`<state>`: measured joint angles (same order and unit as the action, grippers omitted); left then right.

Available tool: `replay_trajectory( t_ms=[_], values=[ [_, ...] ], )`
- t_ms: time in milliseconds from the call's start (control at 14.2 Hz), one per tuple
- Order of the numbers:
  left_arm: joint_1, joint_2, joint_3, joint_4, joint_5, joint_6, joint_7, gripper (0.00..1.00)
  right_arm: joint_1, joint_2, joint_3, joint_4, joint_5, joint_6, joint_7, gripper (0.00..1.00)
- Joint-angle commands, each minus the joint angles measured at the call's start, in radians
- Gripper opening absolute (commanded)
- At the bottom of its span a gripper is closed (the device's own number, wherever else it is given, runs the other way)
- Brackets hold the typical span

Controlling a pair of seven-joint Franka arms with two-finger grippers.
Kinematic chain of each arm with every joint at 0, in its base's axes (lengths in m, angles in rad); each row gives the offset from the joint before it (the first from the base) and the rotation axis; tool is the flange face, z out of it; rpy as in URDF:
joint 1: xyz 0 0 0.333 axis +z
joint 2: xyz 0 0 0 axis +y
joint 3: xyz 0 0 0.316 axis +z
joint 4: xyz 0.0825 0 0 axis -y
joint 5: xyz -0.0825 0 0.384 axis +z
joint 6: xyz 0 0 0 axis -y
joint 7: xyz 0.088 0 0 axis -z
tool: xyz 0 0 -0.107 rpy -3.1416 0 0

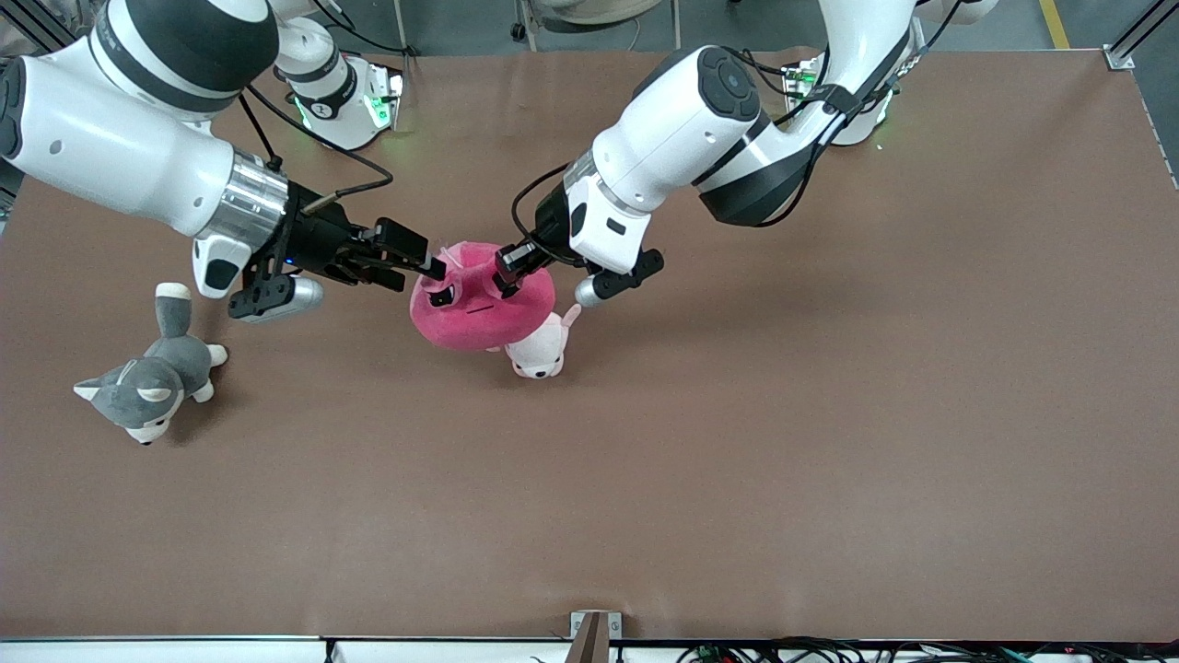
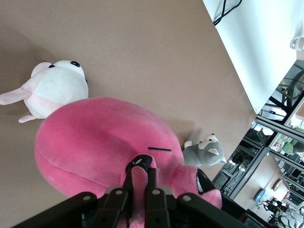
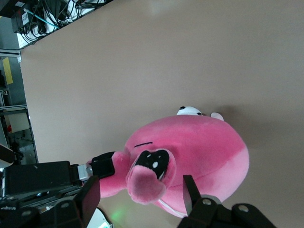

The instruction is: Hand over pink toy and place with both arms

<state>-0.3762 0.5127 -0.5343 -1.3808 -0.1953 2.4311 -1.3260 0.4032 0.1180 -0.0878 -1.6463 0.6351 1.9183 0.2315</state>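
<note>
Mid-handover: left pincer (image 1: 509,274) clamped on pink toy (image 1: 479,308) above worktop (image 1: 829,414), right pincer (image 1: 437,281) wide around its ear; release and placing remained.

pink toy (image 1: 479,313): up over the desk (image 1: 829,414), between both grippers
small bunny toy (image 1: 542,350): on the desk, under it
dog toy (image 1: 152,373): near the right arm's end

Robot lab; cabled arms (image 1: 138,138), bench (image 1: 829,414)

Pale plush (image 1: 539,350) well below pink toy (image 1: 479,308).
</note>
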Motion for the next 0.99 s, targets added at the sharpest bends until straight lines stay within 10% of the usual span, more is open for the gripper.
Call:
replay_trajectory(
  t_ms=[0, 918],
  values=[
    [-0.013, 0.01, 0.004, 0.034, -0.013, 0.0, -0.009, 0.0, 0.008, 0.028, -0.009, 0.011, 0.011, 0.037, 0.009, 0.79],
    [-0.013, 0.018, 0.004, 0.034, -0.012, 0.014, -0.009, 0.0, 0.037, 0.051, -0.009, -0.001, 0.005, 0.027, 0.008, 0.74]
  ],
)
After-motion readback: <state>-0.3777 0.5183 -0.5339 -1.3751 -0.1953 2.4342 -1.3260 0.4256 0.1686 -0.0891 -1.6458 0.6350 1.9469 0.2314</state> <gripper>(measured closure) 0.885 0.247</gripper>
